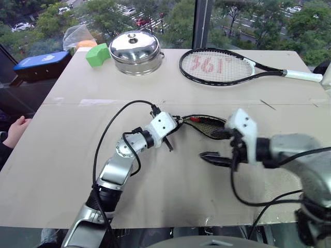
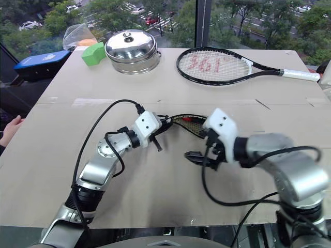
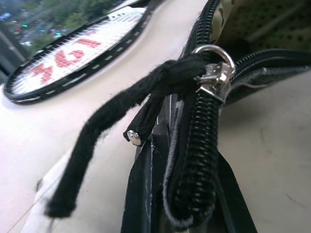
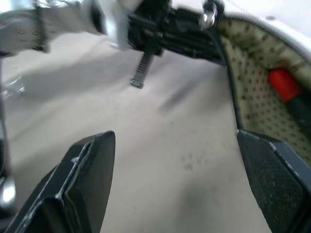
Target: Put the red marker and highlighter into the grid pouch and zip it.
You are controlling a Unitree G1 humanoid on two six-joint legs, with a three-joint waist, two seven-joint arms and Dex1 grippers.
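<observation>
**Ana:** Left eye view first. Where does the grid pouch [image 1: 207,125] lie?

**Ben:** Mid-table, flat on the table [image 1: 62,155], mouth gaping, between the two arms. The left gripper [image 1: 176,124] is at the pouch's left end, pinched on that corner. The right gripper [image 1: 217,159] hangs just in front of the pouch's near edge, fingers spread, holding nothing.

**Ana:** And the red marker?

**Ben:** A red tip shows inside the open mouth, near the left end. At the back of the table stand a steel pot [image 1: 135,51], a green foam block [image 1: 98,54] and a tennis racket [image 1: 217,66].

**Ana:** Right eye view?

**Ben:** Same layout. The left claw is clamped at the pouch's end, the right one apart from the fabric, just short of it. A person's hand [image 2: 10,132] rests at the table's left edge.

**Ana:** Left wrist view.

**Ben:** The fingers are clenched on the pouch's zipper end. The zipper slider [image 3: 214,73] sits just past them, its black cord pull [image 3: 112,126] drooping loose. The teeth part beyond it, tan lining showing.

**Ana:** Right wrist view.

**Ben:** Both black fingers [image 4: 82,179] stand wide, bare table between them. The pouch's open mouth lies beside one finger, the red marker [image 4: 286,90] inside on the dotted lining. I cannot make out the highlighter.
</observation>
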